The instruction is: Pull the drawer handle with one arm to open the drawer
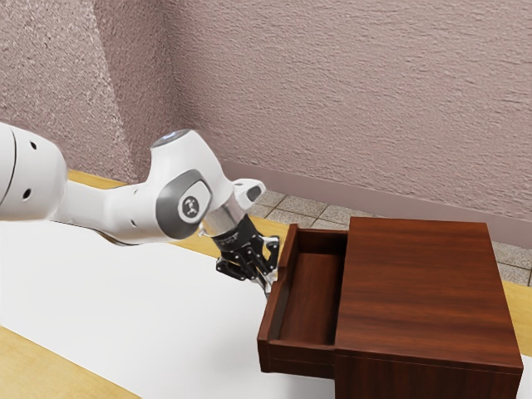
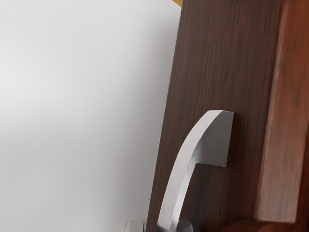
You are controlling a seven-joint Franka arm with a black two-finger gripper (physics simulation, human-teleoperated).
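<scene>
Our gripper (image 1: pixel 266 281) at the exterior view's centre, clamped on the grey drawer handle (image 2: pixel 193 164), drawer (image 1: pixel 303 303) standing partway out of the wooden cabinet (image 1: pixel 424 283) at lower right, white table (image 1: pixel 125 316) beneath.

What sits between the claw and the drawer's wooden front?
Just the grey curved handle, arching off the drawer front toward the claw, as the wrist view shows.

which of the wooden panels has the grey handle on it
The drawer front, the upright panel beside the end effector: the handle sits on its outer face. The cabinet top is bare wood.
</scene>
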